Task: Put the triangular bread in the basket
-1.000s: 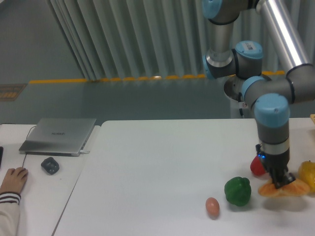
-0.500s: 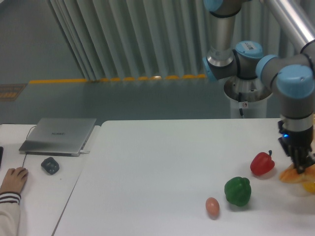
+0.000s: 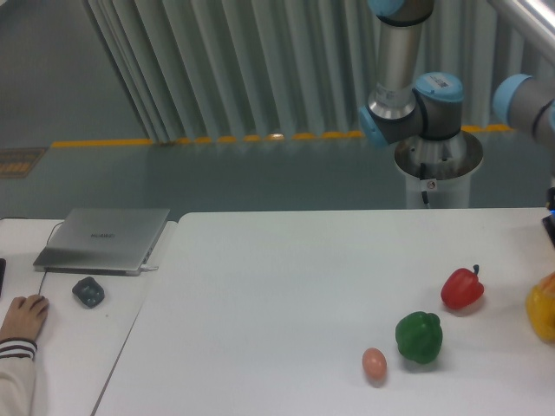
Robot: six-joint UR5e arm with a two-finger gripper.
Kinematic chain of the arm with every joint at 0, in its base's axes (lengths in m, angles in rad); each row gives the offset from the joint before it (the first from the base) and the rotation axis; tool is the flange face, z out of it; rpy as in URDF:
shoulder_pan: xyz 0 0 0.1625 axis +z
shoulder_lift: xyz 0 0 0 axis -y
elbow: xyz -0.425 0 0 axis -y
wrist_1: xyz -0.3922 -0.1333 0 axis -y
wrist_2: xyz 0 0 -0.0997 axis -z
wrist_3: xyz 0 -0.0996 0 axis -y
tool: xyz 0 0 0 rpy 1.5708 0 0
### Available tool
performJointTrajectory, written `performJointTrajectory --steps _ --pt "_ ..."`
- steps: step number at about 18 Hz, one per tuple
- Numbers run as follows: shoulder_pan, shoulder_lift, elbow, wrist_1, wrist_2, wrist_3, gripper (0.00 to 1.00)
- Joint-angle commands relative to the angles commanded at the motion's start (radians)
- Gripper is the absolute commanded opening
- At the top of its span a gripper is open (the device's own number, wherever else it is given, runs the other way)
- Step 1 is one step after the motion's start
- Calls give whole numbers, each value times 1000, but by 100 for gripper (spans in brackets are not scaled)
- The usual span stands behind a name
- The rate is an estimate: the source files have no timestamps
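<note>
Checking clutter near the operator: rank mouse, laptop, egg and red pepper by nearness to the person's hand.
1. Mouse, just beside the hand.
2. Laptop, behind the mouse.
3. Egg, near the robot table's front edge.
4. Red pepper, beyond the egg, farthest.

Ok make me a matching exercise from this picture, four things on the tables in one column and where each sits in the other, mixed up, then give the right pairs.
Things:
1. red pepper
2. green pepper
3. egg
4. laptop

Places:
A. on the left table, near the back edge
B. nearest the front edge of the white table, left of both peppers
C. between the egg and the red pepper
D. furthest right of the four

Pairs: 1-D, 2-C, 3-B, 4-A
</note>
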Motion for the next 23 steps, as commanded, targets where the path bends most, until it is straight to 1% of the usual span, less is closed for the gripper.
performJointTrajectory --steps 4,8,11,13,15,16,17,21,22,23 --pt "67 8 -3 -29 8 86 3" --pt "143 8 -23 -32 8 176 3" --pt "183 8 -32 -31 8 247 4" --pt "216 8 -55 -25 6 317 4" --pt "236 8 -72 -17 5 359 6" --pt "241 8 -72 -17 6 387 10" --pt "246 6 -72 -17 6 403 11" --pt "252 6 -81 -15 6 414 12" --pt "252 8 -81 -17 6 416 24" --pt "250 8 -83 -15 6 416 48"
